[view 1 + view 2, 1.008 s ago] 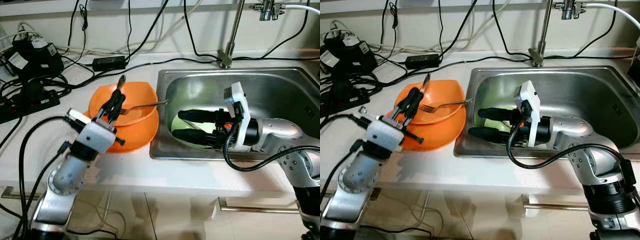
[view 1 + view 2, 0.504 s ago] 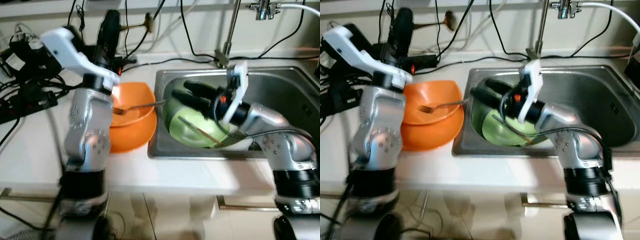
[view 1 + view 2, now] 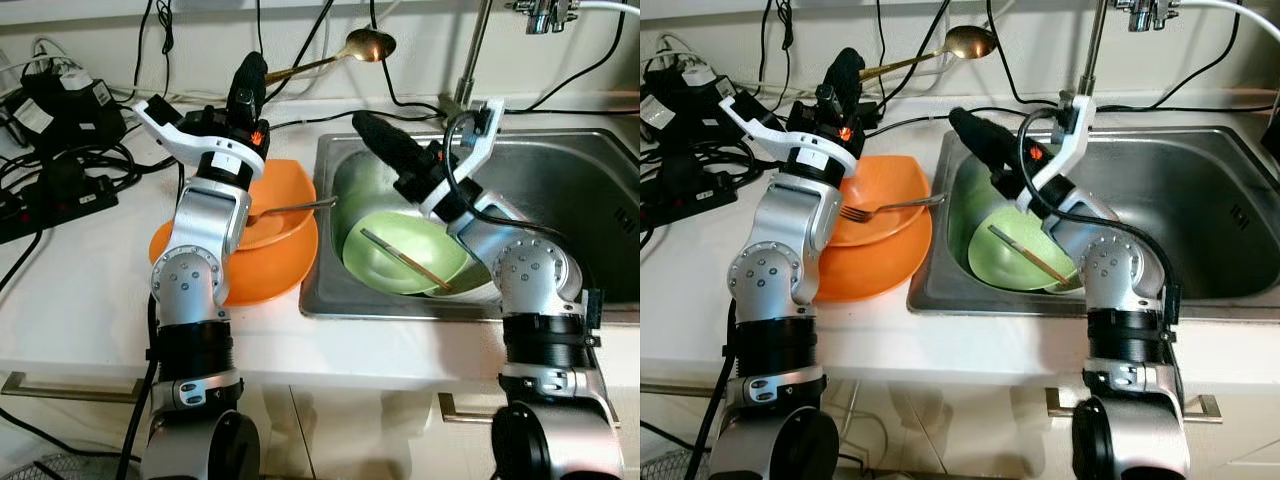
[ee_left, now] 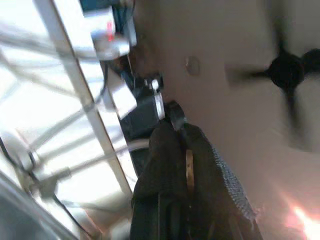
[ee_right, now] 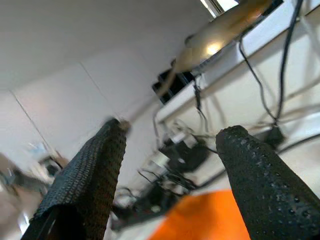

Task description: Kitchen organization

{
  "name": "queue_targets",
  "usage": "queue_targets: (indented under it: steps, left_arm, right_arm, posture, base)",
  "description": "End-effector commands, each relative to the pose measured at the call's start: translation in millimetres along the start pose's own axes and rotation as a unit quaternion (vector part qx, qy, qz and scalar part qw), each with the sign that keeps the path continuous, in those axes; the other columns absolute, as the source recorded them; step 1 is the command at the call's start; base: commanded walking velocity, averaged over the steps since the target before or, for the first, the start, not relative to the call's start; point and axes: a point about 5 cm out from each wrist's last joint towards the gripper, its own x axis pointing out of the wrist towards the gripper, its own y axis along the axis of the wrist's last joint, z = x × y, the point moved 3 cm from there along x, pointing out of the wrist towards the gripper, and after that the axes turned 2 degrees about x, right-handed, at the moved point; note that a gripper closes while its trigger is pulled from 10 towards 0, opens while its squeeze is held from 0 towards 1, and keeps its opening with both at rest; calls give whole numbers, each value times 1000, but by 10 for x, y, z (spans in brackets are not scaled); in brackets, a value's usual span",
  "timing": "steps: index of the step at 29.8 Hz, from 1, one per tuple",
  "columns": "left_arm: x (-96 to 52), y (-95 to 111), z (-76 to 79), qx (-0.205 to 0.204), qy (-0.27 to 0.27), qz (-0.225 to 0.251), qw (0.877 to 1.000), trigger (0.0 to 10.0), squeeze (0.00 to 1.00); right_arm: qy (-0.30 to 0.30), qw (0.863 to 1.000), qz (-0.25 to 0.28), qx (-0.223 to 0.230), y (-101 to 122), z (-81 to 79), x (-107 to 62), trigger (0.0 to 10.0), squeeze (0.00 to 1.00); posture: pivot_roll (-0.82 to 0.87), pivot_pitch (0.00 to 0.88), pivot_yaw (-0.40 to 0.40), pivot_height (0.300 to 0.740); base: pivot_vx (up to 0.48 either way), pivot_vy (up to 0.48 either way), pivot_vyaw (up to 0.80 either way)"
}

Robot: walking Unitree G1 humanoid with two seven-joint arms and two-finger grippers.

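While raised high above the counter, a long brass-coloured metal spoon (image 3: 335, 57) pinched by its handle end in the left gripper (image 3: 250, 78), bowl pointing toward the robot's right and slightly up, over the back left corner of the sink. Long axis close to horizontal, running from the closed black fingers out toward the tap side. In the left wrist view, 2 fingers pressed together on the thin golden handle (image 4: 189, 167).

Below, 2 stacked orange plastic bowls (image 3: 283, 250) on the white counter (image 3: 70, 290), just left of the stainless steel sink (image 3: 580, 190). A silver metal fork (image 3: 292, 209) lying in the top orange bowl, tines in the bowl, handle bridging over the rim toward the sink edge. Inside the sink, a pale green round bowl (image 3: 405, 250) with a thin wooden stick (image 3: 405, 260) resting diagonally across it.

Right gripper (image 3: 385, 150) lifted above the green bowl, fingers spread apart and holding nothing, aimed up and to the left toward the spoon's bowl; from the right wrist view, spoon seen between and beyond the 2 fingers (image 5: 260, 185). Spoon already secured by the left arm, so likely next either a handover to the right or a set-down in a bowl. Black cables and power adapters (image 3: 70, 105) cluttering the back left of the counter.
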Motion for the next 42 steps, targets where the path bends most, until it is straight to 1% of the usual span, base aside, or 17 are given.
queue_targets:
  steps: [1, 3, 5, 6, 8, 13, 14, 18, 19, 20, 21, 30, 39, 42]
  left_arm:
    - [-34, -116, -51, -39, 1, -14, 999, 0, 0]
    - [-39, -132, -61, -41, 1, -18, 999, 0, 0]
    - [-53, -158, -99, -46, 3, -24, 999, 0, 0]
    - [-53, -158, -99, -46, 3, -24, 999, 0, 0]
    - [-63, -175, -121, -52, 4, -26, 998, 0, 0]
    - [-77, -177, -126, -57, 2, -32, 998, 0, 0]
    - [-97, -188, -151, -60, 6, -37, 998, 0, 0]
    - [-121, -217, -177, -61, 9, -42, 997, 0, 0]
    - [-124, -224, -179, -64, 10, -42, 997, 0, 0]
    - [-126, -231, -180, -67, 9, -42, 997, 0, 0]
    - [-129, -243, -178, -68, 8, -43, 997, 0, 0]
    - [-164, -281, -190, -71, 5, -48, 996, 0, 0]
    - [-163, -255, -180, -68, 1, -43, 997, 0, 0]
    - [-164, -241, -212, -64, 5, -38, 997, 0, 0]
  right_arm:
    - [8, 1000, 11, 19, 5, -25, 50, 10000, 0]
    - [14, 999, 14, 25, -4, -37, 70, 10000, 0]
    - [32, 999, 16, 39, -44, -87, 132, 10000, 0]
    - [32, 999, 16, 39, -44, -87, 132, 10000, 0]
    - [44, 998, 14, 43, -80, -117, 183, 10000, 0]
    - [55, 997, 17, 45, -63, -150, 226, 10000, 0]
    - [58, 997, 21, 42, -33, -160, 238, 10000, 0]
    - [54, 997, 26, 39, 5, -148, 242, 10000, 0]
    - [52, 997, 29, 40, 17, -133, 244, 5765, 0]
    - [50, 997, 31, 40, 28, -121, 245, 2431, 0]
    - [48, 997, 35, 41, 44, -111, 245, 0, 0]
    - [39, 996, 56, 51, 140, -73, 250, 0, 0]
    - [33, 996, 55, 59, 118, -65, 295, 0, 0]
    - [27, 996, 53, 62, 95, -34, 298, 0, 0]
  posture:
    - [-80, 0, 112, 740]
    - [-70, 0, 106, 740]
    - [-62, 0, 95, 740]
    - [-62, 0, 95, 740]
    - [-56, 0, 88, 740]
    - [-69, 0, 89, 740]
    - [-75, 0, 89, 740]
    - [-78, 0, 87, 740]
    - [-80, 0, 86, 740]
    - [-80, 0, 85, 740]
    - [-82, 0, 82, 740]
    - [-82, 0, 60, 740]
    - [-75, 0, 43, 740]
    - [-69, 0, 42, 740]
  base:
    - [0, 0, 0]
    - [0, 0, 0]
    - [0, 0, 0]
    - [0, 0, 0]
    - [0, 0, 0]
    - [0, 0, 0]
    - [0, 0, 0]
    - [0, 0, 0]
    - [0, 0, 0]
    - [0, 0, 0]
    - [0, 0, 0]
    - [0, 0, 0]
    - [0, 0, 0]
    - [0, 0, 0]
